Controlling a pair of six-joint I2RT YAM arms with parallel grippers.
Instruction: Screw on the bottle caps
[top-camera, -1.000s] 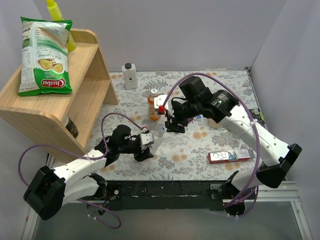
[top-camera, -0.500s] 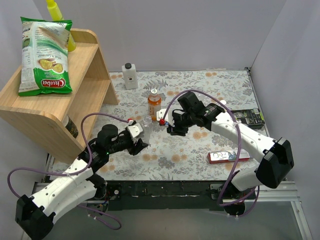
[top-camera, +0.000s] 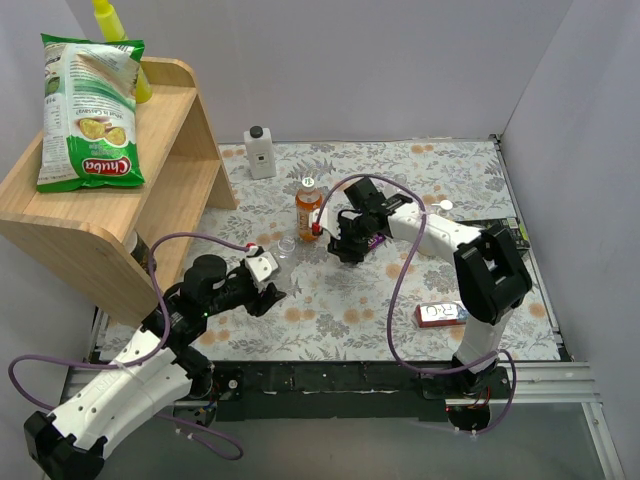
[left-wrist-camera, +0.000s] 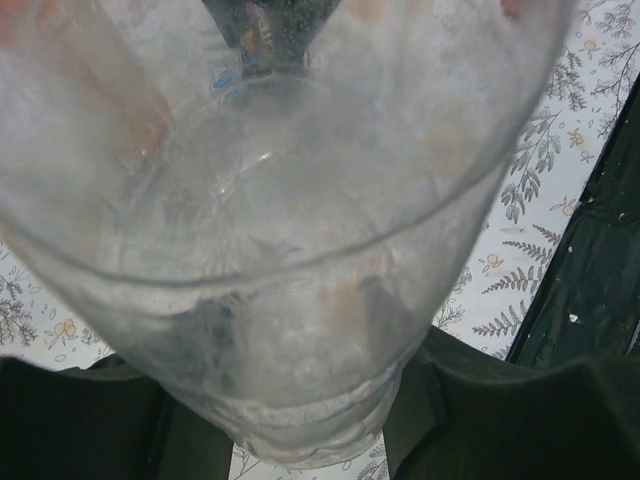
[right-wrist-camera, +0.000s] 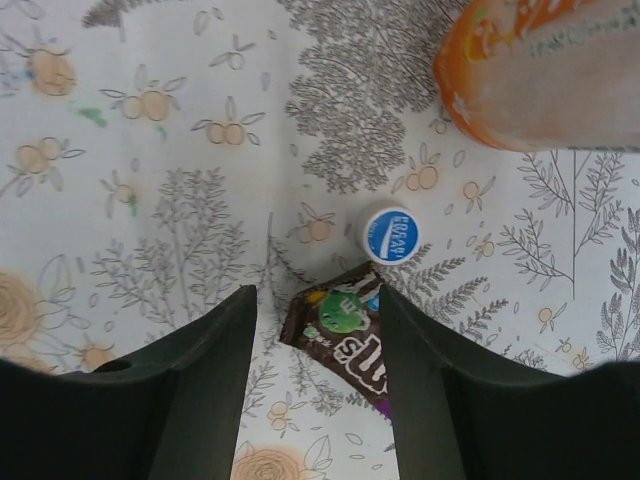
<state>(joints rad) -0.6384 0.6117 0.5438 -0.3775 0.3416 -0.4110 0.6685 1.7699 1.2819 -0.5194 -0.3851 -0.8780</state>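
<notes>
You have the shelf (top-camera: 120, 200) at the left of the scene, with the chip bag (top-camera: 88, 110) lying on its top. The square bottle (top-camera: 260, 152) stands at the far edge of the table (top-camera: 420, 170), just right of the shelf. Nearer than it, around mid-table, stands the short bottle (top-camera: 308, 210). Just right of that bottle, the right gripper (right-wrist-camera: 315, 290) hangs over the candy packet (right-wrist-camera: 345, 325). The cap (right-wrist-camera: 390, 235) lies on the table just beside the packet, between it and the short bottle. The held bottle (left-wrist-camera: 300, 250) sits between the left gripper's (top-camera: 268, 280) fingers, left of and nearer than the short bottle. The flat box (top-camera: 445, 313) lies near right.
</notes>
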